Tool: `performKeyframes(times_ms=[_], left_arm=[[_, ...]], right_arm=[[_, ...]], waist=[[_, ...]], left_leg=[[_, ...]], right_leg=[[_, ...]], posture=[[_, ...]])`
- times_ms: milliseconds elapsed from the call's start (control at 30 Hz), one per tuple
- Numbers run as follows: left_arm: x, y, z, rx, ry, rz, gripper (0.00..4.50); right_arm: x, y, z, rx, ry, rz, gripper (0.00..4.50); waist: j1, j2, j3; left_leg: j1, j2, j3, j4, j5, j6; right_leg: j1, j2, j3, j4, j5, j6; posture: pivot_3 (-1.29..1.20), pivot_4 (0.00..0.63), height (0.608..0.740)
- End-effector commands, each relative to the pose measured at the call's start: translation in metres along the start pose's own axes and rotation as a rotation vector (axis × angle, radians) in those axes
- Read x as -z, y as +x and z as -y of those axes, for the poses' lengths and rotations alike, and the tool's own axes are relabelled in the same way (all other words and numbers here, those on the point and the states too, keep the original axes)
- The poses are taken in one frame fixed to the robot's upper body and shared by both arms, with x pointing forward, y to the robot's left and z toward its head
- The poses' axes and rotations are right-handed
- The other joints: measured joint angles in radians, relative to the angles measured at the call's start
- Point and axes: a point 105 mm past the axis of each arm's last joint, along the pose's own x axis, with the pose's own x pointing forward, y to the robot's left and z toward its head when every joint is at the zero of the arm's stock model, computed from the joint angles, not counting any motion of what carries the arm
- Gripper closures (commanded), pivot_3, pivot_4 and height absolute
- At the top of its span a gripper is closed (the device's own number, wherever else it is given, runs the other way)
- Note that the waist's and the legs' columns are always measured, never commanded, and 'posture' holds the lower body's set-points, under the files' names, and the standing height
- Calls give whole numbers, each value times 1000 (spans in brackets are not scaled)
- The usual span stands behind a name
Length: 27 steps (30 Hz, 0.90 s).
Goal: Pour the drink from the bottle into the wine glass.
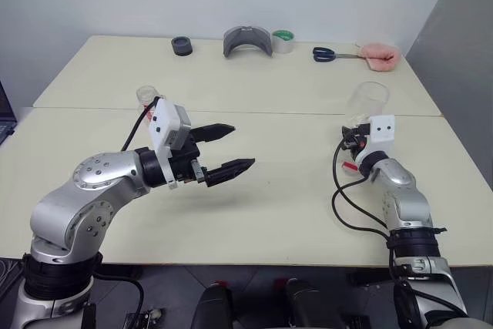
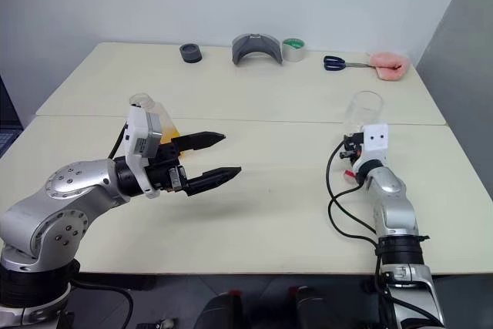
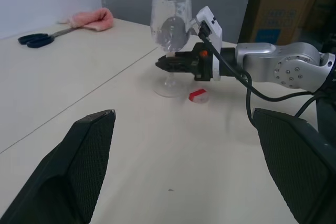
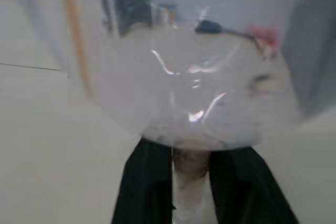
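The wine glass point(image 3: 170, 24) stands upright at the right of the table, clear and with nothing in its bowl. My right gripper point(image 3: 169, 63) is closing on its stem just under the bowl, one black finger point(image 4: 149, 182) on each side. A small red cap point(image 3: 198, 95) lies on the table beside the foot. The bottle point(image 2: 144, 104) stands uncapped at the left, mostly hidden behind my left wrist, with the orange drink point(image 2: 171, 126) showing in it. My left gripper point(image 1: 243, 145) hovers open above the table in front of the bottle, pointing towards the glass and holding nothing.
Along the far edge of the table point(image 1: 269, 206) lie a black round object point(image 1: 182, 45), a grey curved piece point(image 1: 247, 40), a roll of tape point(image 1: 283, 40), scissors point(image 1: 325, 54) and a pink cloth point(image 1: 380, 55). A seam point(image 1: 254, 111) crosses the table.
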Motion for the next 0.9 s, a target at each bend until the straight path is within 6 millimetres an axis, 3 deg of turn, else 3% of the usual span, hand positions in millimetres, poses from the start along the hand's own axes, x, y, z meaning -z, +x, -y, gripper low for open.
performKeyframes(times_ms=[33,100,200,300,433,600,900], left_arm=[[-6,-3,-1,-19,39,18,0],[-7,-7,-2,-41,47,15,0],[-8,-19,-8,-116,51,12,0],[-3,-41,-17,-246,44,-10,0],[14,-73,-22,-434,10,-41,0],[41,-96,-11,-597,-45,-61,0],[47,-96,-3,-635,-68,-42,0]], right_arm=[[-28,4,-7,-41,-55,111,4302],[-35,7,-21,-99,-92,142,4302],[-44,15,-63,-252,-86,180,4302],[-48,24,-110,-399,-51,204,4302],[-48,32,-155,-534,-29,201,4302],[-43,38,-180,-603,-69,185,4302],[-26,51,-178,-591,-58,117,4302]], waist=[[0,0,0],[-3,1,0],[-16,1,1],[-32,2,1],[-29,2,1],[-21,1,1],[-23,0,1]], left_leg=[[0,0,0,0,0,0],[0,0,1,0,0,0],[0,1,1,0,0,0],[1,2,0,-1,0,0],[1,1,-1,-1,0,0],[-1,-1,-1,-1,0,0],[-2,-1,-3,-1,0,0]], right_leg=[[0,0,0,0,0,0],[0,0,1,0,0,0],[-1,0,1,0,0,0],[-1,2,1,1,0,0],[-1,1,0,1,0,-2],[0,-4,-2,-1,0,-2],[0,-5,-5,0,0,-2]], posture=[[0,150,740],[0,150,740],[0,150,740],[0,150,740],[0,150,740],[0,150,740],[0,150,740]])
